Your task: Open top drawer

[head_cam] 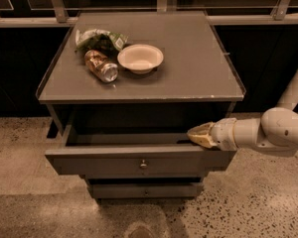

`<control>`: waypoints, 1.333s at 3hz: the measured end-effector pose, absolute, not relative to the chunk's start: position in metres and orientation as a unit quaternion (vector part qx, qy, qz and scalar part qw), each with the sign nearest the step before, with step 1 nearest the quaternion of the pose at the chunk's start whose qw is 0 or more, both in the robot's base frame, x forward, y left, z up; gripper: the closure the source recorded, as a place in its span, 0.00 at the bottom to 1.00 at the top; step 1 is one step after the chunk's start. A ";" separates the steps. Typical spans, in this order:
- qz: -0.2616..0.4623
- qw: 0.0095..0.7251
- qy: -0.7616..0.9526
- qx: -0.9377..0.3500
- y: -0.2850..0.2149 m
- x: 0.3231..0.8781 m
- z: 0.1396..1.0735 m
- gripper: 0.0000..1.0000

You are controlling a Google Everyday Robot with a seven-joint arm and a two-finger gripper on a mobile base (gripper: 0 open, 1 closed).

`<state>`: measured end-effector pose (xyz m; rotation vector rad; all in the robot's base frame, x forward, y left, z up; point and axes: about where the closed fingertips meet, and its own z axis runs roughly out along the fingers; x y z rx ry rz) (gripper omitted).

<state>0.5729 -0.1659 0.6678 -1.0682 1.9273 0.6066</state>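
The top drawer (114, 162) is a wide grey panel with a small round metal knob (143, 164) at its centre. It stands pulled out from the grey cabinet, and its dark inside shows behind the front panel. Below it a narrower grey drawer front (146, 190) shows, with its own small knob. My gripper (192, 133) comes in from the right on a white arm. Its tan fingertips rest at the top drawer's upper right edge, just inside the opening.
On the cabinet top (198, 68) lie a white bowl (140, 58), a tipped metal can (101, 66) and a green crumpled bag (100, 37). A metal railing (238, 19) runs behind. The speckled floor (30, 152) surrounds the cabinet.
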 end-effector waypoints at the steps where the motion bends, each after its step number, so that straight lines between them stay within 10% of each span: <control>1: 0.255 0.397 0.767 -0.434 -0.152 0.547 0.669 1.00; 4: 0.273 0.364 0.767 -0.452 -0.132 0.505 0.673 1.00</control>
